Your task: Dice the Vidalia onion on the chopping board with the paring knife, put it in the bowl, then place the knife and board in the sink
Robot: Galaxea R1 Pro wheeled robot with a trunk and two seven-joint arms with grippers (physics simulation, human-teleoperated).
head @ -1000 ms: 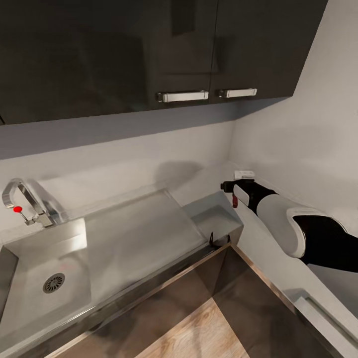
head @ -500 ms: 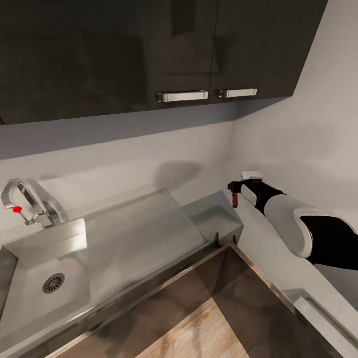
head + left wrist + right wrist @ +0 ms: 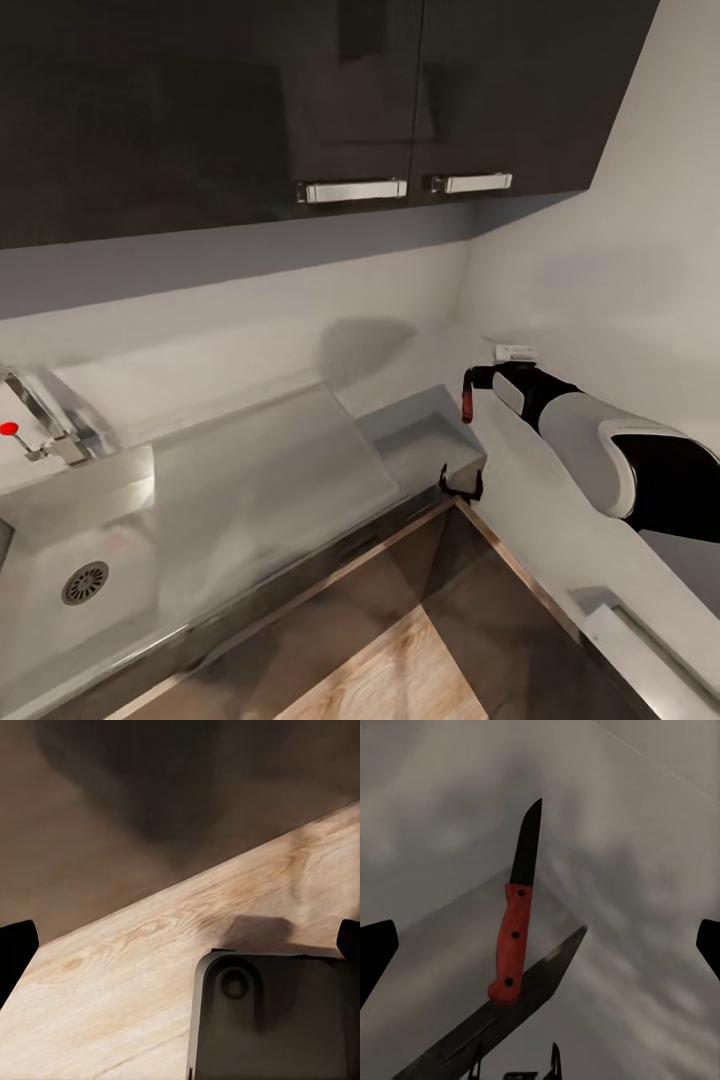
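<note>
Starting at the far left of the head view, the chrome tap (image 3: 40, 425) with its red knob stands behind the sink (image 3: 120, 520), whose round drain (image 3: 85, 582) sits in the basin and whose flat drainboard runs on toward the right arm. Dark wall cabinets (image 3: 300, 100) with two pale handles hang above. Past the drainboard comes a grey corner stretch of the countertop (image 3: 430, 440), and a small dark forked part (image 3: 461, 484) shows at its front edge. Just beyond that, the right gripper (image 3: 470, 385) reaches over the countertop beside the white wall; the paring knife (image 3: 467, 402) hangs red-handled at its tip. In the right wrist view the paring knife (image 3: 516, 922) lies well ahead of the black fingertips (image 3: 375, 952), which stand wide apart at the picture's edges, so whether they clamp it I cannot tell. The left wrist view shows that gripper's dark fingertips (image 3: 16, 949) spread wide over a wooden floor (image 3: 150, 967) and a dark rounded base part (image 3: 270, 1016). Against a second ago, the whole head view has shifted, tap and drain lying nearer the left edge, and the right gripper sits a little further along the countertop. No writing can be read.
</note>
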